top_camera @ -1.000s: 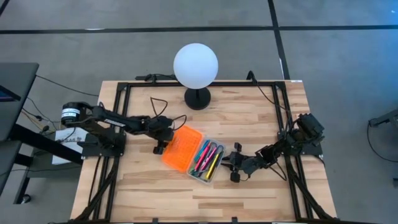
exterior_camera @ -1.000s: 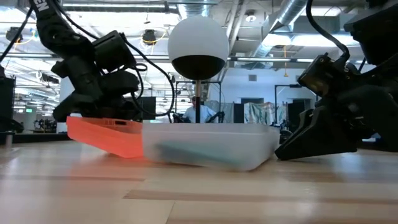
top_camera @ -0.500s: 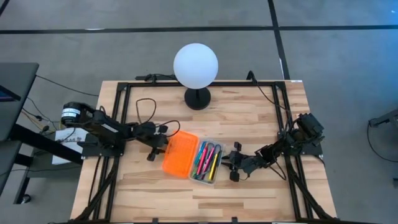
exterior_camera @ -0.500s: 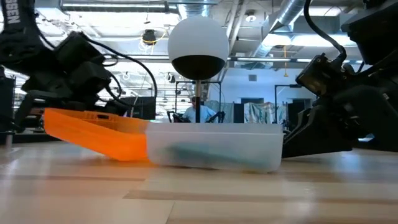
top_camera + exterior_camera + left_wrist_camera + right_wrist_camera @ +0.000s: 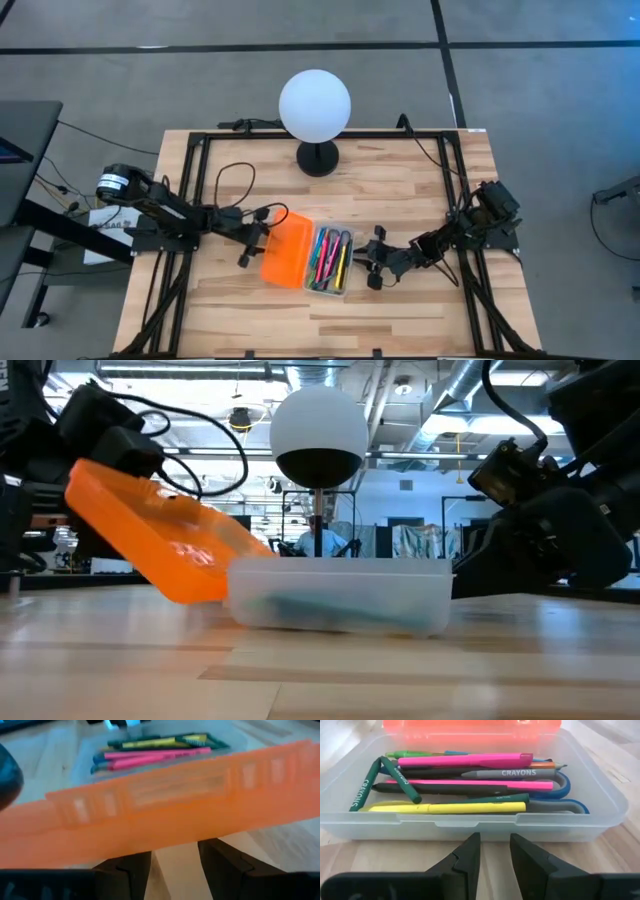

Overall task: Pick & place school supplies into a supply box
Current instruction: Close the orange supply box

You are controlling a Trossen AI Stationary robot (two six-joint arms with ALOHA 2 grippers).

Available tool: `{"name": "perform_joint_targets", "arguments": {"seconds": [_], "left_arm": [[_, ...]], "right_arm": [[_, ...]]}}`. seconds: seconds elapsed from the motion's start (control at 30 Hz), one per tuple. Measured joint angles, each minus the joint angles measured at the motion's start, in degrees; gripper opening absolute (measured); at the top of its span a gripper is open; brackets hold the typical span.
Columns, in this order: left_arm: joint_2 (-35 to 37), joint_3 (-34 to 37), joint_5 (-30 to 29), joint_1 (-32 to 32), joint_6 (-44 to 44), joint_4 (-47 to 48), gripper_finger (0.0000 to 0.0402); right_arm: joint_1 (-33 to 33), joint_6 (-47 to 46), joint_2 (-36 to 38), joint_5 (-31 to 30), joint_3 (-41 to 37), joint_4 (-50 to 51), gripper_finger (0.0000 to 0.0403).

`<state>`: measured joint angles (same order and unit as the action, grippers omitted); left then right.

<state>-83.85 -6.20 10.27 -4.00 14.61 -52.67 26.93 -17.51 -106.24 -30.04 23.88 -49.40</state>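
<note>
The supply box (image 5: 347, 262), clear plastic, lies at mid-table with pink, yellow, green and black pens, crayons and blue-handled scissors (image 5: 465, 780) inside. Its orange lid (image 5: 285, 252) stands tilted up on the box's left long side, the free edge high (image 5: 90, 475). My left gripper (image 5: 258, 243) is open at the lid's left side, low under its free edge. My right gripper (image 5: 366, 266) is open only a little, at the box's right long wall (image 5: 470, 827), with nothing between its fingers. My left gripper meets the lid's outer face near its free long edge (image 5: 170, 845) with its open fingers (image 5: 125, 867), coming slanting down from the table's left. The lid hides the fingertips. The lid leans on them, its hinged edge on the box. My right gripper's fingertips (image 5: 470, 847) stand against the middle of the box's right long wall, slanting down from the table's right. Nothing is pinched. The box rests flat on the table.
A white globe lamp (image 5: 315, 105) on a black foot (image 5: 318, 158) stands at the table's far middle. Black frame rails run along the left and right edges. Bare wood lies near the front edge (image 5: 320, 320).
My left gripper has drawn toward the table's near edge and risen a little. The orange lid, which lay spread open and low beside the box, has swung up about its hinged edge to a steep tilt. The box has turned a little squarer to the table.
</note>
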Motion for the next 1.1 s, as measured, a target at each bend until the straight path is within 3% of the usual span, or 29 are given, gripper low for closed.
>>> {"name": "perform_joint_targets", "arguments": {"seconds": [0.67,1.1], "left_arm": [[-1.0,-6.9,-2.0,-4.2,4.5,-1.4,0.0158],[-16.5,-17.8,1.0,-4.2,6.0,-2.2,0.0158]], "right_arm": [[-1.3,0.1,0.0,0.2,0.0,0.0,0.0101],[-5.3,2.5,0.0,0.2,0.1,-1.0,0.0101]]}}
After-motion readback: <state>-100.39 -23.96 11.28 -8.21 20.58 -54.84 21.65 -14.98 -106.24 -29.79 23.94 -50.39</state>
